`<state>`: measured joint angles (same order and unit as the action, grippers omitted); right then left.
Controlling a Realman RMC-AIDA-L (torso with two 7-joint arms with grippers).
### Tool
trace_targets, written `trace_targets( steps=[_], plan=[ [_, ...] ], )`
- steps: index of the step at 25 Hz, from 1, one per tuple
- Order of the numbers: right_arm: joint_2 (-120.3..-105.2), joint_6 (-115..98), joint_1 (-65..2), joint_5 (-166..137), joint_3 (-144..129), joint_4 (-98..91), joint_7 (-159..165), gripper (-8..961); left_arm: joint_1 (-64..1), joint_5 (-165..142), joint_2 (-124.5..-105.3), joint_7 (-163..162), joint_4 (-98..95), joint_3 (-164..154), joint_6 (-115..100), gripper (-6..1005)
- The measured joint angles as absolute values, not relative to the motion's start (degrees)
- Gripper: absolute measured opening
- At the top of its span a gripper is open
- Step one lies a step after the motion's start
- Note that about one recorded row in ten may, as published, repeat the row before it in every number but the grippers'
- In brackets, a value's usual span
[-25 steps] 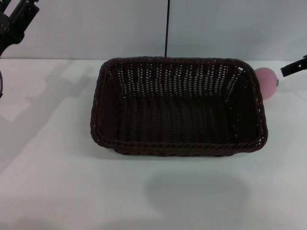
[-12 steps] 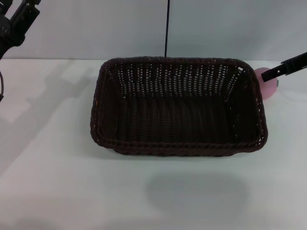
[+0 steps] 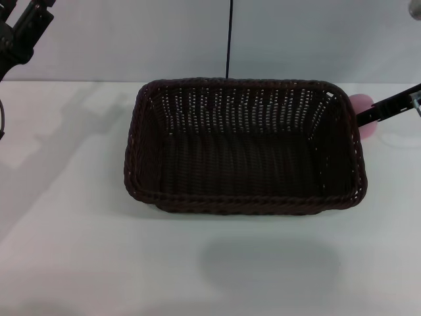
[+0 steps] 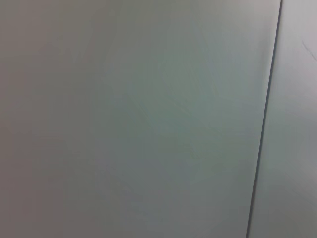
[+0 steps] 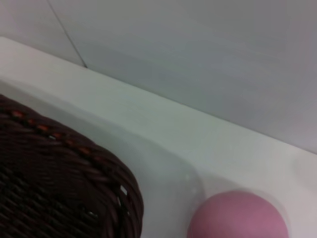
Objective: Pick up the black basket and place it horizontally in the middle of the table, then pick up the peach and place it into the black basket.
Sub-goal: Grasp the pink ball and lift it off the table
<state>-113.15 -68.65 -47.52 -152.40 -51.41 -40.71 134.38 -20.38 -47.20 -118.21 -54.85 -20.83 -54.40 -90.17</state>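
The black basket [image 3: 243,148] lies lengthwise in the middle of the white table [image 3: 79,250], open side up and empty. The pink peach [image 3: 361,103] sits on the table just outside the basket's right rim, toward the far corner. My right gripper [image 3: 385,106] reaches in from the right edge as a black bar and crosses in front of the peach, partly hiding it. In the right wrist view, the peach [image 5: 237,217] lies close beside the basket's braided corner [image 5: 64,188]. My left arm [image 3: 23,29] is raised at the far left, away from both.
A grey wall [image 3: 131,39] with a thin dark vertical seam [image 3: 229,39] stands behind the table. The left wrist view shows only that wall [image 4: 138,119]. Bare tabletop lies in front of and to the left of the basket.
My right gripper has come further in from the right edge and lower, and now overlaps the peach. The basket, the peach and the left arm have not moved.
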Motion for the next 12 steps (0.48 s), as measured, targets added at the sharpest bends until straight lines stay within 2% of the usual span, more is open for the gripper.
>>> trace_targets(
  steps=[7, 12],
  plan=[
    [-113.91, -68.09, -47.04, -152.42, -51.42, -42.04, 134.35, 625, -20.39, -47.20, -118.21, -54.84, -20.39, -54.36, -90.50, 695],
    [-114.36, -68.07, -46.64, -152.24, -50.90, -43.19, 134.30, 385, -20.09, -47.20, -118.23, -54.84, -20.15, -53.96, -90.72, 694]
  ],
)
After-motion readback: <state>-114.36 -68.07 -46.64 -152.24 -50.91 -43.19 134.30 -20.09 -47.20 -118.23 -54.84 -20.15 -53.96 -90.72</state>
